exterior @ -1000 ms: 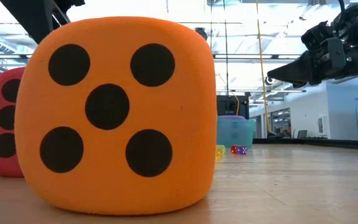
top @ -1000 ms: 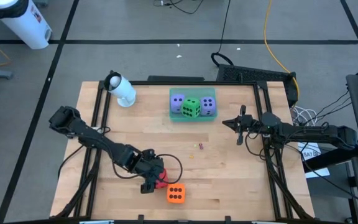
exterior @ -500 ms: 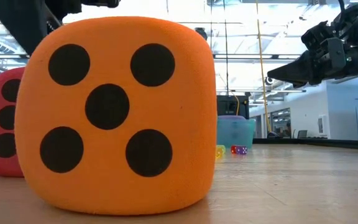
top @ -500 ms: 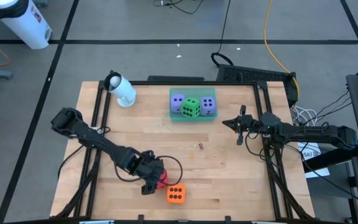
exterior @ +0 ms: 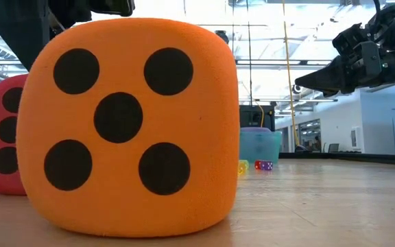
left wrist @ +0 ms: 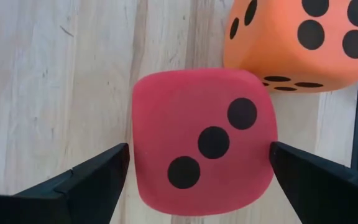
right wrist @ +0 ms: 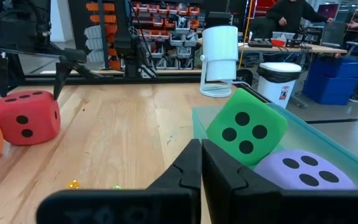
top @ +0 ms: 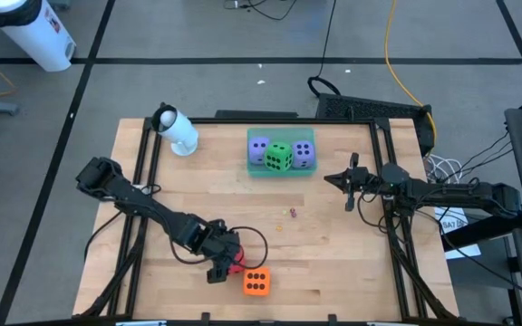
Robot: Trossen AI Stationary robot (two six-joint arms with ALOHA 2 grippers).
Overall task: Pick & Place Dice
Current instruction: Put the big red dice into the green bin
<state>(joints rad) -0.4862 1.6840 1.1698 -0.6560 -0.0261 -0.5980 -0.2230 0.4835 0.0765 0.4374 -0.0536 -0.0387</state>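
The wooden table point(top: 315, 235) holds a flat teal tray point(top: 254, 169) at its far side, and in it sit a green die point(top: 280, 157) between two light purple dice point(top: 258, 148). Near the front edge, the orange die point(top: 256, 282) sits right beside the red die point(left wrist: 204, 149). The left gripper point(top: 225, 263) is spread wide around the red die, one finger on each side, not squeezing it. The right gripper point(top: 335, 177) waits at the right side, fingers pressed together, holding nothing.
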